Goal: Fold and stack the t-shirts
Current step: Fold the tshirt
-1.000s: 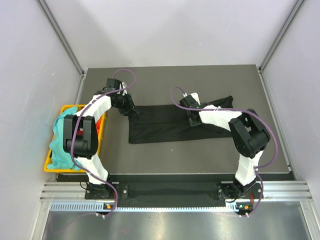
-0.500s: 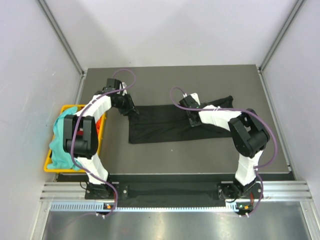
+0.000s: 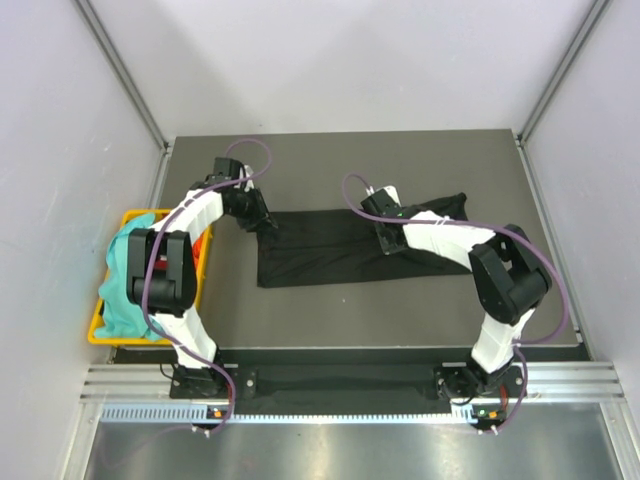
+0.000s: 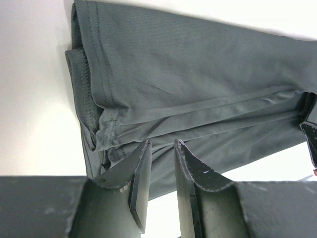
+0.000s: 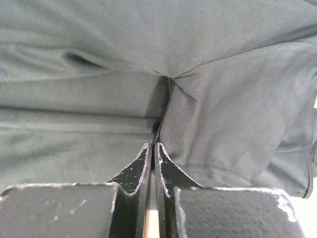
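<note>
grey surface [image 3: 400,305]: black t-shirt [image 3: 310,255] runs left-to-right between my hands, right hand [image 5: 154,147] shut on a fold, left hand [image 4: 162,144] slightly parted, grip unclear.

This is a robotics lab cell rather than a home. Plain pale panel walls [image 3: 60,120], held in bare aluminium posts [image 3: 120,70], box in a grey table [image 3: 400,310] on three sides. Along the bottom of the frame a slotted aluminium rail [image 3: 340,380] carries a left arm [image 3: 170,270] and a right arm [image 3: 500,285], white and black, with purple cables [image 3: 249,141] looping off them. A black t-shirt [image 3: 320,250] at mid-table and a yellow basket [image 3: 95,337] at the left edge are the household items.
</note>
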Tool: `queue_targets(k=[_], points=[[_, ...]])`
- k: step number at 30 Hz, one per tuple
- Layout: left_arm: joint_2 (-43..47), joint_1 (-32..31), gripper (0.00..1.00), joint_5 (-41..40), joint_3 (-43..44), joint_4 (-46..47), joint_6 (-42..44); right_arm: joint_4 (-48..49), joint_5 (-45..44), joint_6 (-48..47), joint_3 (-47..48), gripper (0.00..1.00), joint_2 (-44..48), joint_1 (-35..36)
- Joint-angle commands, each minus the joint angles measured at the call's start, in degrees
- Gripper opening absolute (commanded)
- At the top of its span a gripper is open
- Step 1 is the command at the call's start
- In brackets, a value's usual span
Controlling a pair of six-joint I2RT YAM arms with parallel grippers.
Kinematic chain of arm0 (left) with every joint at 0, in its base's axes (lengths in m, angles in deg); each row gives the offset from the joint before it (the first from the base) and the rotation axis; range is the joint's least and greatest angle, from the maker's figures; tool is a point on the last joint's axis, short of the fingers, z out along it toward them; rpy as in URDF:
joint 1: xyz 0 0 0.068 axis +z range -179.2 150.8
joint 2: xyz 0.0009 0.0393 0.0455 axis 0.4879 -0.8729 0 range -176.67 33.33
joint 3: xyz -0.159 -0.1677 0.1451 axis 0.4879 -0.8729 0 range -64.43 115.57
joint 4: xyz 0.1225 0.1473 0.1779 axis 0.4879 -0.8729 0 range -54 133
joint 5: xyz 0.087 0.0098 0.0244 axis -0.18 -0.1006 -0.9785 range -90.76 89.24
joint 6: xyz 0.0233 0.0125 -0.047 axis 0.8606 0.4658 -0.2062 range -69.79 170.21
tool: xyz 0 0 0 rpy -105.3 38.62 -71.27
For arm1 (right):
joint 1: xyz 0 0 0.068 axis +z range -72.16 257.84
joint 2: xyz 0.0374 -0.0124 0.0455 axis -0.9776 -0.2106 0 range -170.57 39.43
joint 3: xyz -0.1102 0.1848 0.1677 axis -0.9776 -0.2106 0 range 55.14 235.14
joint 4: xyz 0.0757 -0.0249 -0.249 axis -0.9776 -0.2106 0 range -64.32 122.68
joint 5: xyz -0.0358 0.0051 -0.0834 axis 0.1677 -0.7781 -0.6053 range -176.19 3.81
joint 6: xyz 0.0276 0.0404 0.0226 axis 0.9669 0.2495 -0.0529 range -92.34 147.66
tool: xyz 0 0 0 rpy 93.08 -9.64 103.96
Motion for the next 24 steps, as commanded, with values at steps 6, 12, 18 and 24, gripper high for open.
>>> queue_targets(k=[6,12,18,24], points=[[-4.4,0.4,0.31,-2.3,0.4,1.0,1.3,-2.3,3.5,-2.7,-0.7,0.00,2.7,2.6],[-6.0,0.4,0.31,-5.1,1.1,0.3,1.7,-3.8,3.3,-3.2,-0.5,0.00,1.8,3.2],[-7.0,0.4,0.30,-8.3,1.8,-1.0,2.7,-4.1,3.1,-3.1,-0.9,0.00,1.2,3.2],[-7.2,0.4,0.28,-10.7,2.4,-1.5,3.1,-4.8,3.0,-3.4,-1.3,0.00,2.7,3.2]])
